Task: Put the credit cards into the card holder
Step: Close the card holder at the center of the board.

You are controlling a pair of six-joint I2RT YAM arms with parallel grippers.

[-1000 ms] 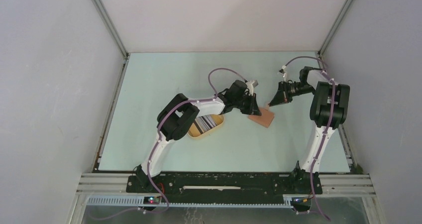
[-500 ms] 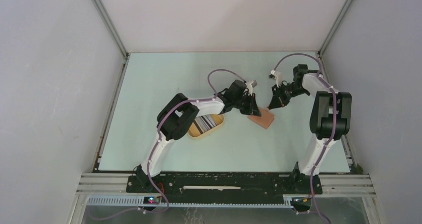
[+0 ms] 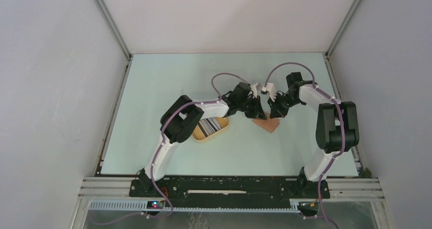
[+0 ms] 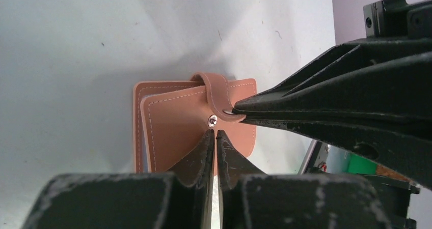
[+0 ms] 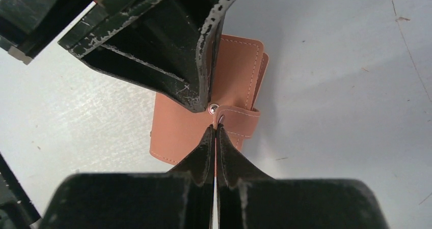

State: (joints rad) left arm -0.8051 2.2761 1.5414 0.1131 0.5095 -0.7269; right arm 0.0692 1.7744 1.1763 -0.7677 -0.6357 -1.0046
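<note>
card holder (image 4: 173, 122): l gripper (image 4: 214, 133) & r gripper (image 5: 215, 130) tips on it, both closed.

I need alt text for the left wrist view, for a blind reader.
Two shut claws meet at the snap of a brown card holder on a pale table: left claw from below, right claw from the right.

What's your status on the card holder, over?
Left hand shut, tips on card holder at its snap. Right hand shut, tips at the snap tab. Credit cards waiting in yellow tray.
</note>
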